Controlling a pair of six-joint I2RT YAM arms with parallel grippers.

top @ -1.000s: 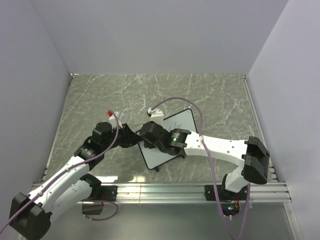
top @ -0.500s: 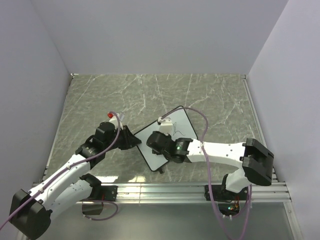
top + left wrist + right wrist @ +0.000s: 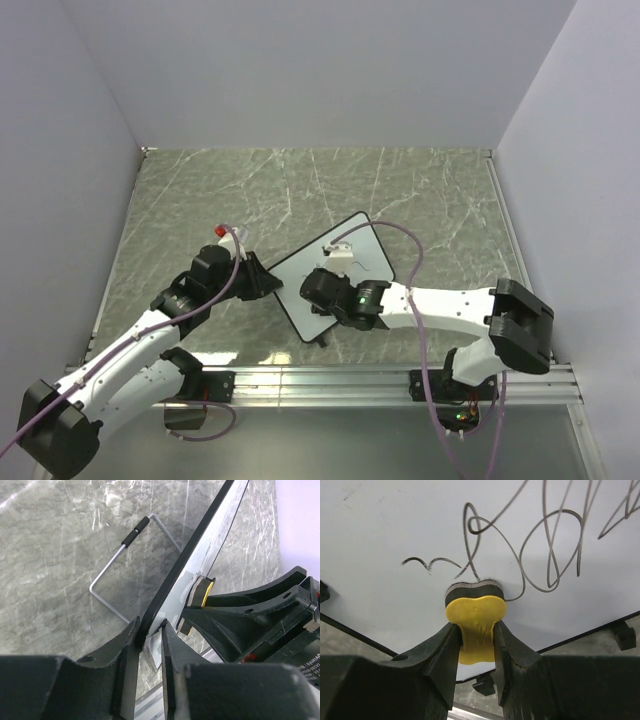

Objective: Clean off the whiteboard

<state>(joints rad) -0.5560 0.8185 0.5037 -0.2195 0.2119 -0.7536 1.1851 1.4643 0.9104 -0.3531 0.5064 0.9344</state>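
The whiteboard (image 3: 300,290) is small and white with a thin black frame, and sits tilted in the middle of the table. Black scribbles (image 3: 545,545) cover part of its face (image 3: 395,520). My left gripper (image 3: 268,283) is shut on the board's left edge (image 3: 200,540). My right gripper (image 3: 312,290) is shut on the yellow bone-shaped eraser (image 3: 476,625), whose dark felt side presses against the board just below the scribbles. The eraser also shows in the left wrist view (image 3: 200,592).
The board's wire stand (image 3: 120,555) juts out behind it over the grey marble table (image 3: 200,190). White walls close in the left, far and right sides. An aluminium rail (image 3: 330,380) runs along the near edge.
The board has turned slightly counterclockwise. My right gripper with the eraser has moved down and right across the board's face. The left gripper has kept its hold on the edge.
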